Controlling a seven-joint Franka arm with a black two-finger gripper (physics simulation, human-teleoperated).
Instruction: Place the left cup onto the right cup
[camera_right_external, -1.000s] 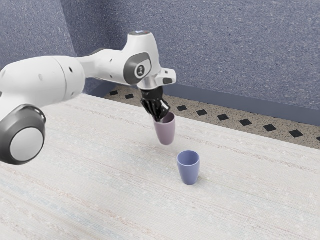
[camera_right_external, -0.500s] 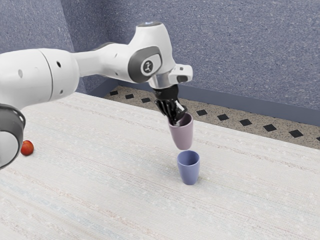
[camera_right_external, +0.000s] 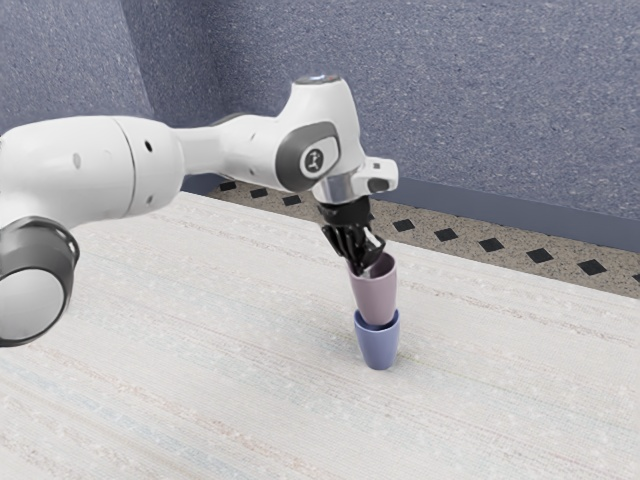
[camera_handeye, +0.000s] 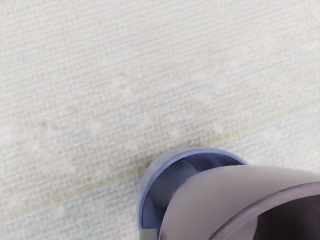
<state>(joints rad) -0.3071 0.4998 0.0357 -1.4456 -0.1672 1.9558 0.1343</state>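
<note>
Pale woven table (camera_right_external: 200, 380), white arm (camera_right_external: 150, 175) coming in from exterior view's left. Mauve cup (camera_right_external: 373, 290), approx upright w/ slight tilt, has its base nested in mouth of blue cup (camera_right_external: 377, 345), which stands on table. Gripper (camera_right_external: 365, 255) pinches mauve cup's rim, 2 fingers set narrow.

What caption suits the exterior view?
Gripper holds the mauve cup by its rim, base inside the blue cup.
</note>
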